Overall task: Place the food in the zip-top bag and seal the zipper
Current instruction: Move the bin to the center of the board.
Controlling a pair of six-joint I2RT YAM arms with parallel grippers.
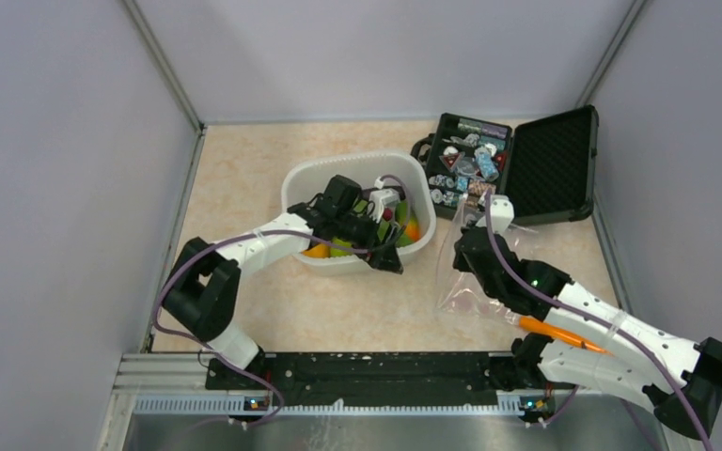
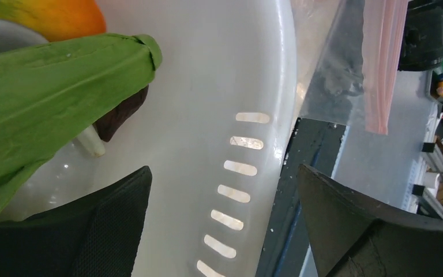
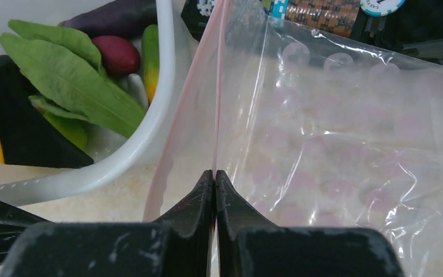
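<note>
Right tool (image 3: 214, 187), clamped on the clear crinkly plastic bag (image 3: 334, 144), should hold its mouth up. Left tool (image 2: 224, 173), fingers apart, should grab the long green leaf (image 2: 46, 104) at 10 o'clock.

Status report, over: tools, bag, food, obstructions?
Left tool open at the tub wall. Right tool shut on the bag, at its strip. Food in the tub, bag looks empty. No blockage seen.
</note>
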